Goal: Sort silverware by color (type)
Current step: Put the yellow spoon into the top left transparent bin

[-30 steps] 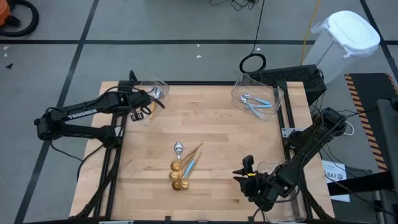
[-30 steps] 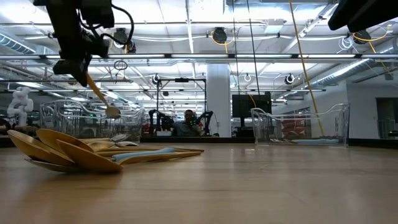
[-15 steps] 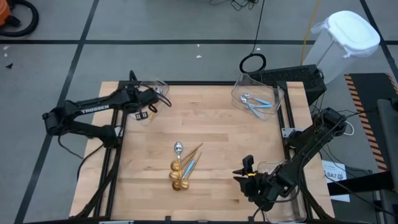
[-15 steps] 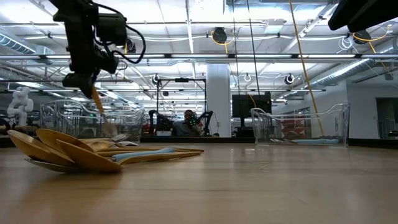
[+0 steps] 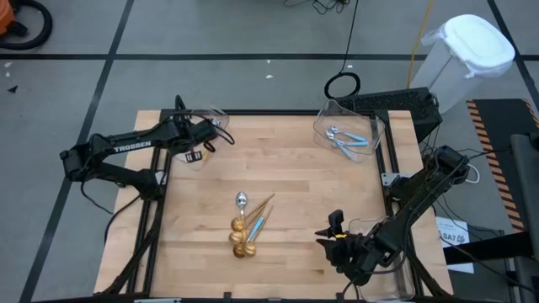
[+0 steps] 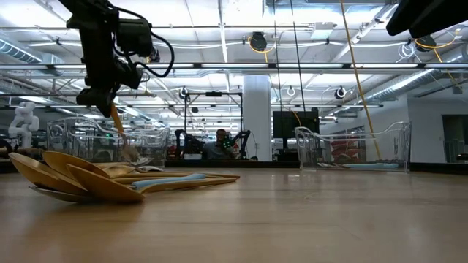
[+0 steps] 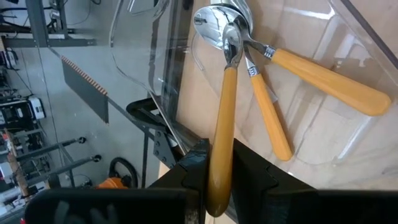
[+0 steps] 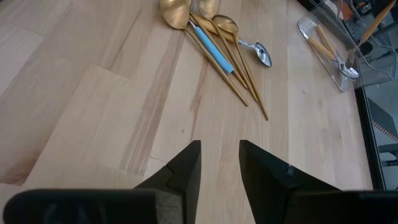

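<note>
My left gripper (image 5: 202,139) hangs over the clear bin (image 5: 212,120) at the table's far left corner, shut on an orange-handled spoon (image 7: 224,106). Two more orange-handled spoons (image 7: 311,78) lie in that bin. A pile of gold spoons with one light blue-handled spoon (image 5: 246,223) lies flat on the middle of the table; it also shows in the right wrist view (image 8: 211,31). Blue-handled spoons (image 5: 345,141) lie in the far right bin (image 5: 364,122). My right gripper (image 8: 219,155) is open above the table's near right part, touching nothing. My left gripper pinches the orange spoon by its handle's free end (image 7: 219,146) between the two fingers, coming from above. The spoon hangs steeply below the fingers (image 6: 117,120), bowl down inside the bin. Whether its bowl (image 7: 231,45) touches the spoons lying there, I cannot tell.
A third clear bin (image 5: 364,225) sits at the near right edge under my right arm. Bare wood lies between the pile and the bins. A white lidded container (image 5: 472,46) stands off the table's far right corner.
My left gripper has moved a little toward the table's right, over the far left bin, and come down. The orange spoon in it has tipped from a slant to nearly upright, its bowl lowered into the bin. In the last half second it has hardly moved.
</note>
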### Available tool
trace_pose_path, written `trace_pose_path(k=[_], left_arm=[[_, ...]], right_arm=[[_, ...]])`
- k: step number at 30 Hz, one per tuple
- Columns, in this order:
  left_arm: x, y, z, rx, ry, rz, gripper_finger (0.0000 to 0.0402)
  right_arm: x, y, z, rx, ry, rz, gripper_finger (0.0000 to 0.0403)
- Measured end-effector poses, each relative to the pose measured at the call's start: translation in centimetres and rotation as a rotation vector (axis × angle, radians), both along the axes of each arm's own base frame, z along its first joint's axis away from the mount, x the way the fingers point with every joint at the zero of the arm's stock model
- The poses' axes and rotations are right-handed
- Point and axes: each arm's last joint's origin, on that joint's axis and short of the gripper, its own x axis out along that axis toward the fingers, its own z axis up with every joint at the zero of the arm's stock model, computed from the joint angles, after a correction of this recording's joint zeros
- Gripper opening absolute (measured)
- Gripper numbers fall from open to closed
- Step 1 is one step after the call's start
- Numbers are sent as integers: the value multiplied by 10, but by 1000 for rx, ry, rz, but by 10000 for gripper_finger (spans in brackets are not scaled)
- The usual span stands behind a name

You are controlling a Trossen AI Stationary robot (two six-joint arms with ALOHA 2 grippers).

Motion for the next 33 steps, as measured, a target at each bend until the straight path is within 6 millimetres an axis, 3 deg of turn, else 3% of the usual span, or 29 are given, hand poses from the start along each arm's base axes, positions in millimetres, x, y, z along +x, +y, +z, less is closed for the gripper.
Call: trace_pose_path(k=[9, 17, 24, 33], left_arm=[[2, 1, 0, 0, -11, -16, 67], [2, 1, 0, 1, -15, -12, 139], [-2, -1, -1, -23, 21, -2, 177], [-8, -7, 0, -61, -19, 71, 263]], right_arm=[[0, 0, 0, 0, 0, 0, 102], [0, 0, 0, 0, 1, 0, 102], [0, 0, 0, 1, 1, 0, 102], [0, 0, 0, 1, 0, 0, 102]])
